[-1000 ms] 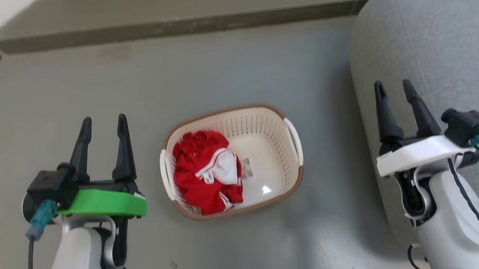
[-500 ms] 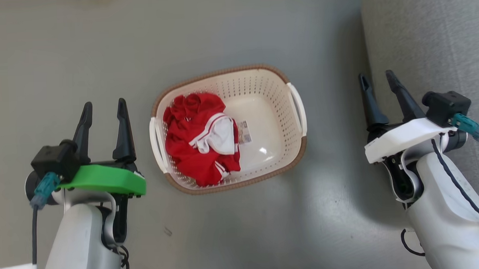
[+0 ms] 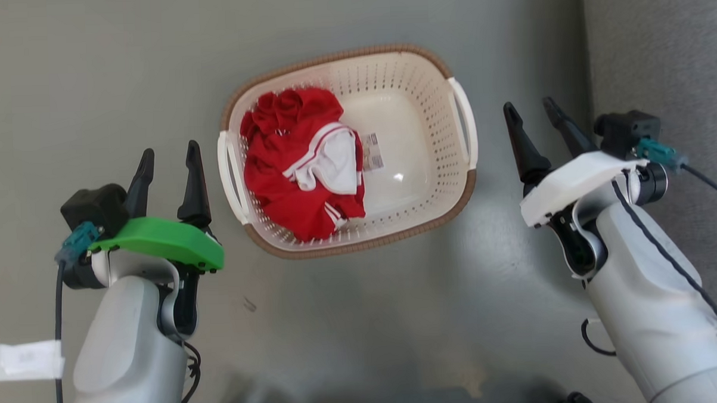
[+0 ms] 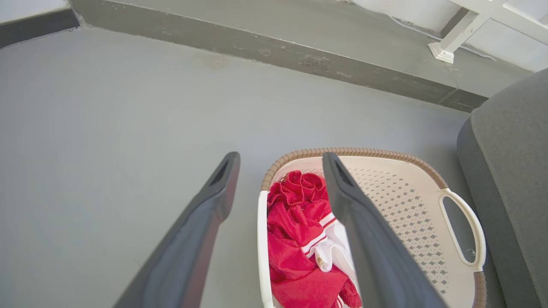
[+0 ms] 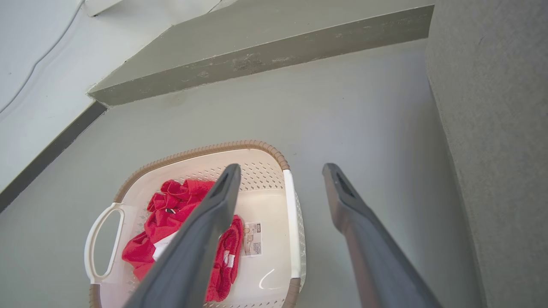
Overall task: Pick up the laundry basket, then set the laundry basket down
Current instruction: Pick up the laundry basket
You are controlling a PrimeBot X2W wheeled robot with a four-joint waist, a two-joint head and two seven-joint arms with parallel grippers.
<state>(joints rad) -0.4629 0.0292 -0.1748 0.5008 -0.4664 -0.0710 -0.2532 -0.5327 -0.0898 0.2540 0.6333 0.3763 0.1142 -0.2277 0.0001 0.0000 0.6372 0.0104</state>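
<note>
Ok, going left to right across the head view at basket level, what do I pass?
Left gripper → left handle of the basket → red clothes → label → right handle → right gripper → grey couch.

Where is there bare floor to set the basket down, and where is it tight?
Bare floor left of the laundry basket and ahead toward the step. Tight on the right, between basket and grey sofa.
</note>
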